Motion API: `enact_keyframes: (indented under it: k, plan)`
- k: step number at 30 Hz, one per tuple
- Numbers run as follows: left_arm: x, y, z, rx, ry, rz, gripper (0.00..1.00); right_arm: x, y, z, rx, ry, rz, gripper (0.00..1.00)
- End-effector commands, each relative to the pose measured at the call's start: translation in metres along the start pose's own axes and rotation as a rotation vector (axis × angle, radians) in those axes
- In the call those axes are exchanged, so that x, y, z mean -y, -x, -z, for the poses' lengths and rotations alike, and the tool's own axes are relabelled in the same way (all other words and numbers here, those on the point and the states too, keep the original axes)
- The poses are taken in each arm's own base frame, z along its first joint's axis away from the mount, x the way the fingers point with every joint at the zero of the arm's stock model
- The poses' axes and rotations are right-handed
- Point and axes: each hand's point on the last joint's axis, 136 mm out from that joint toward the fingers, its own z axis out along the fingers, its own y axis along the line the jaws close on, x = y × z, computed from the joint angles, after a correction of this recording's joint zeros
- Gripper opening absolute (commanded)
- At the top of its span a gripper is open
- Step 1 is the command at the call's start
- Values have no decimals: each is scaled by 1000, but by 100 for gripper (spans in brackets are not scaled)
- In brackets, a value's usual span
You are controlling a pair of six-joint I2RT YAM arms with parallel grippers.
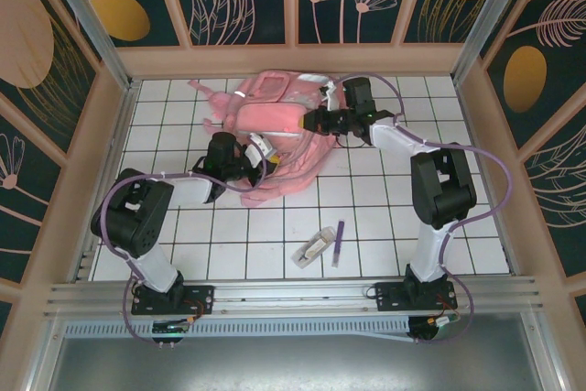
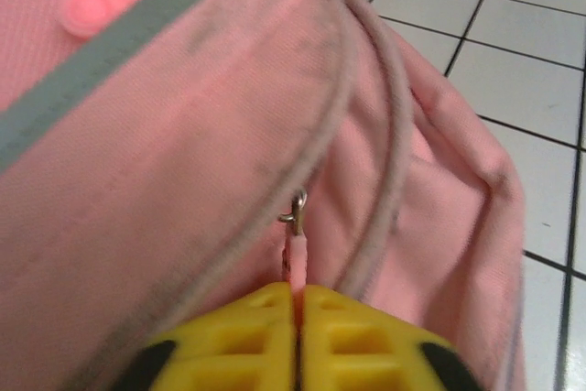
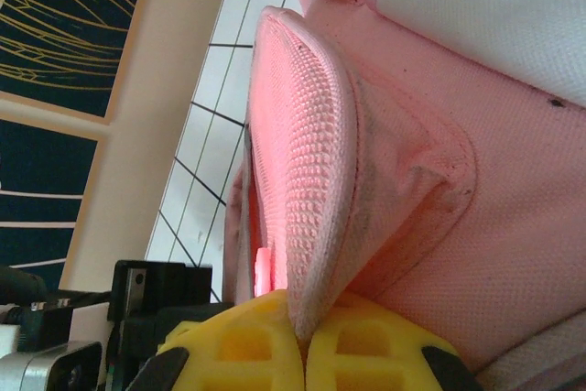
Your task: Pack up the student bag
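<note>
The student bag [image 1: 275, 121], a big soft pink backpack, lies on the white tiled table at the back centre. My left gripper [image 1: 260, 155] is at the bag's near left side. In the left wrist view its yellow fingers [image 2: 247, 327] are shut on a pink zipper pull [image 2: 298, 258] that hangs from a small metal ring [image 2: 295, 212]. My right gripper [image 1: 309, 122] reaches in from the right over the bag's top. It is shut on a padded mesh flap [image 3: 307, 180] at the edge of the bag [image 3: 494, 226], pinched between the yellow fingertips [image 3: 247, 345].
A small clear-wrapped packet [image 1: 311, 246] and a purple pen [image 1: 338, 243] lie on the tiles near the front centre. Wooden walls [image 1: 293, 59] ring the table on three sides. A grey reflective strip [image 2: 101, 61] crosses the bag's fabric.
</note>
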Motion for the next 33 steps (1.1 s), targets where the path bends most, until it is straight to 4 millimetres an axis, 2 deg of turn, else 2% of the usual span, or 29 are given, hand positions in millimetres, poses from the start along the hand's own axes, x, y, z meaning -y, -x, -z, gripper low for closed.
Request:
enact_keyframes:
  k: [1, 5, 11, 17, 20, 24, 28, 30, 31, 33]
  plan:
    - [-8, 15, -4, 43, 32, -29, 0, -65, 8, 11, 24, 168, 152, 0]
    - [-8, 14, 5, 22, 63, -2, 0, -48, 12, 17, 34, 95, 155, 0]
    - [-5, 0, 25, -8, 125, 88, 0, -5, 25, 35, 80, -46, 113, 0]
    - [-21, -8, 53, 45, 220, 257, 0, 21, 35, 48, 105, -99, 97, 0]
    - [-39, -20, 65, 57, 308, 362, 0, 29, 38, 54, 109, -114, 90, 0]
    - [-48, -25, 66, 52, 333, 397, 0, 28, 38, 60, 103, -104, 113, 0]
    - [-84, -40, 91, 70, 566, 523, 0, 68, 42, 80, 120, -250, 42, 0]
    - [-92, -41, 100, 88, 615, 555, 0, 88, 43, 93, 131, -296, -14, 0]
    - [-93, -41, 99, 85, 611, 555, 0, 94, 42, 97, 129, -306, -23, 0]
    - [-84, -34, 83, 67, 496, 509, 0, 105, 40, 101, 114, -327, -33, 0]
